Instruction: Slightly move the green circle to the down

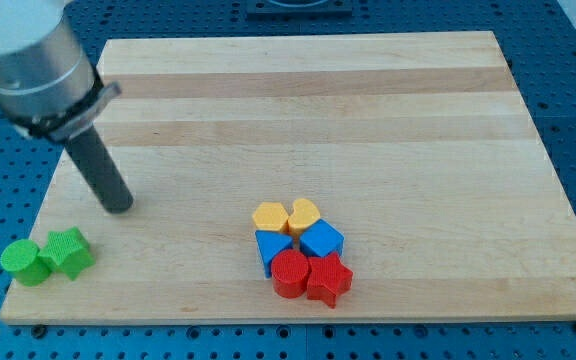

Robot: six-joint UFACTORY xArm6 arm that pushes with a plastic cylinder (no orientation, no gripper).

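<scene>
The green circle (23, 261) lies at the board's bottom-left corner, right at the left edge. A green star (67, 251) touches it on its right. My tip (118, 206) rests on the board above and to the right of both green blocks, a short gap from the star. The rod slants up to the view's top left.
A cluster sits at bottom centre: a yellow hexagon (270, 217), a yellow heart (303, 213), a blue pointed block (272, 246), a blue cube (321, 240), a red circle (290, 273) and a red star (330, 281). The wooden board (308, 90) lies on a blue pegboard.
</scene>
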